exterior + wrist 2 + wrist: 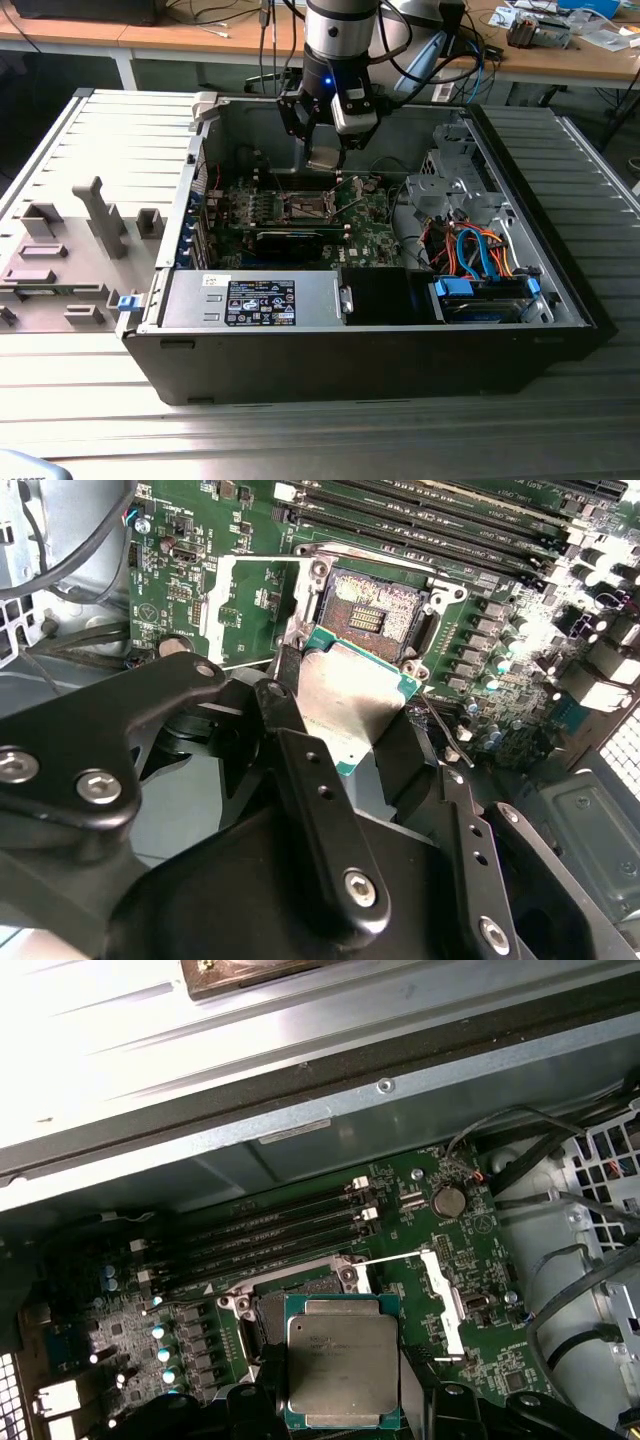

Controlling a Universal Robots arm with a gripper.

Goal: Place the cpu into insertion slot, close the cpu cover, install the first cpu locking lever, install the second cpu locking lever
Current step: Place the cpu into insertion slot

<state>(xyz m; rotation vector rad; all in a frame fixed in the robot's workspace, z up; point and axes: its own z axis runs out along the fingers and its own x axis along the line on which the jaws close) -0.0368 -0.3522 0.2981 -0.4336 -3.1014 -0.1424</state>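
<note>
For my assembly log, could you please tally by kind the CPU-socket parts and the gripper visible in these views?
cpu: 1
insertion slot: 1, empty
cpu cover: 1, swung open beside the slot
gripper: 1, shut on the cpu
Total: 4

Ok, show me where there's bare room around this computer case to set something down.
Bare: the ribbed table on the case's near side, and its strip along the exterior view's right. Crowded: the motherboard beneath the gripper holding the cpu, and the cabled drive bay.
</note>
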